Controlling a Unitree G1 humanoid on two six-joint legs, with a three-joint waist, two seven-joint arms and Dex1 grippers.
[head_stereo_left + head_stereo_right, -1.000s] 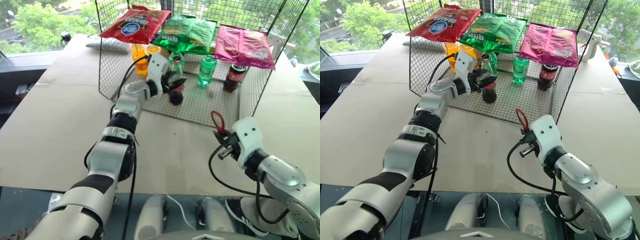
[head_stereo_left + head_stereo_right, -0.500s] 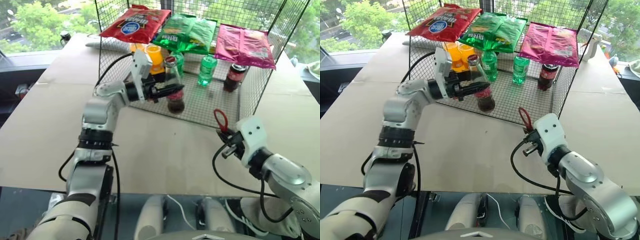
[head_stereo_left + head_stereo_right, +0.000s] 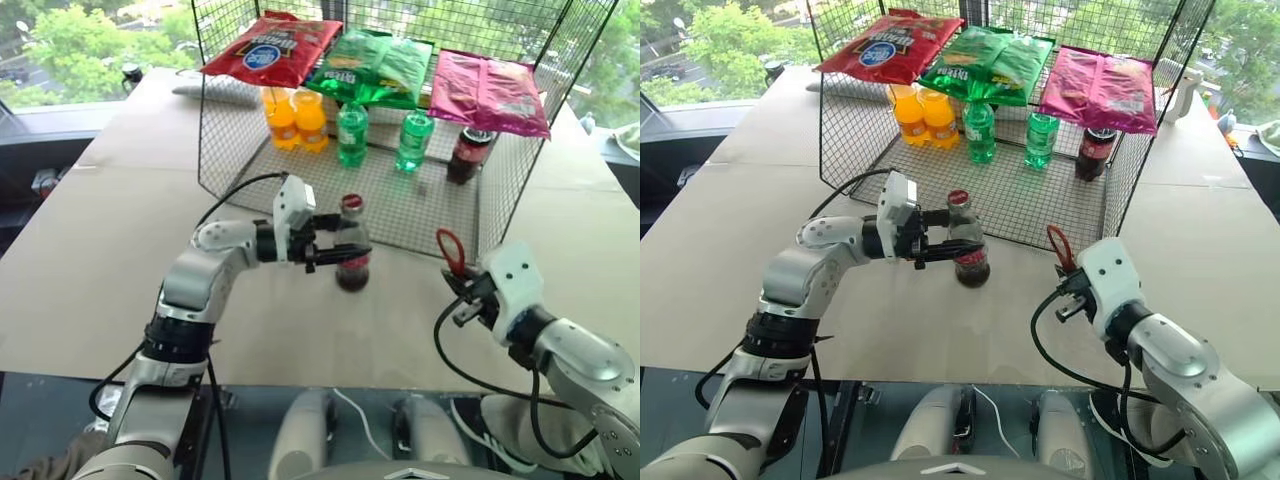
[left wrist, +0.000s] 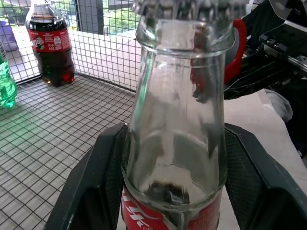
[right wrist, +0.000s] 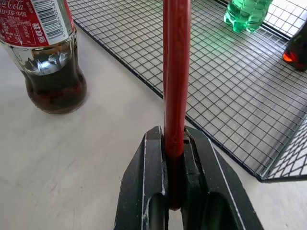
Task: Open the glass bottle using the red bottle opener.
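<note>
The glass bottle (image 3: 352, 262), with dark cola, a red label and a red cap (image 3: 351, 203), stands upright on the table just in front of the wire cage. My left gripper (image 3: 343, 250) reaches in from the left and is shut on its body; its black fingers (image 4: 96, 182) sit on either side of the glass (image 4: 177, 120). To the right, my right gripper (image 3: 462, 287) is shut on the handle of the red bottle opener (image 3: 447, 248), ring end up. From the right wrist, the opener (image 5: 175, 72) rises between the fingers (image 5: 153, 182), beside the bottle (image 5: 48, 62).
The wire cage (image 3: 225, 150) at the back holds orange bottles (image 3: 295, 118), green bottles (image 3: 352, 132) and a dark cola bottle (image 3: 468, 153). Snack bags (image 3: 372, 68) lie on its top. The beige table (image 3: 100, 250) ends in a front edge close to me.
My left arm has drawn the glass bottle out of the cage toward me and lowered it to the table in front. The right gripper with the opener has shifted slightly to the right and toward me.
</note>
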